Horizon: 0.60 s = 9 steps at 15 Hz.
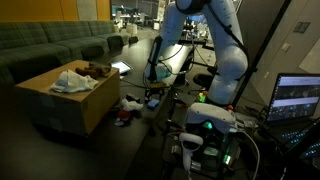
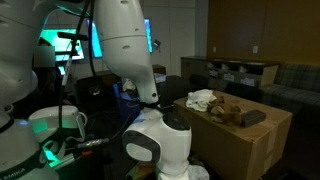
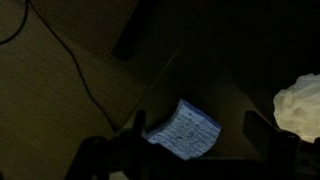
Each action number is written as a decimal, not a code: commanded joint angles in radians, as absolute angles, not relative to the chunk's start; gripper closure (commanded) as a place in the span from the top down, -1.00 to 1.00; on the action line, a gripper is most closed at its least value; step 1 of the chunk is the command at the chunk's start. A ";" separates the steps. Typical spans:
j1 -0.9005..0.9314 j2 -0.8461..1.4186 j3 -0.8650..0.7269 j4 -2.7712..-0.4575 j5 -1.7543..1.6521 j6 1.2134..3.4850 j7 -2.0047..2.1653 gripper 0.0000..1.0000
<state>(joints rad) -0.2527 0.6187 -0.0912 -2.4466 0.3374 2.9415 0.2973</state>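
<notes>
Item inspected: a small blue sponge. It lies flat on the table, with one corner turned towards the camera in the wrist view.

The end effector hangs above the sponge. Its jaws are spread wide and hold nothing. In the wrist view the two dark fingers stand either side of the sponge, clear of it.

A pale crumpled lump lies on the table near the sponge, at the frame edge. A thin cable runs across the table further off.

In both exterior views a cardboard box stands well apart from the arm. It carries a white rag and some brown items too small to identify. A green sofa sits behind the box. An open laptop stands beside the robot base.
</notes>
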 commanded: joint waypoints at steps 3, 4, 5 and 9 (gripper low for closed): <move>-0.263 0.709 -0.085 -2.370 0.388 2.953 0.347 1.00; -0.268 0.718 -0.080 -2.358 0.394 2.954 0.349 1.00; -0.267 0.727 -0.082 -2.348 0.400 2.954 0.353 1.00; -0.265 0.765 -0.085 -2.304 0.416 2.953 0.368 1.00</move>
<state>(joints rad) -0.2585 0.7295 -0.0926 -2.3456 0.3846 2.9415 0.3567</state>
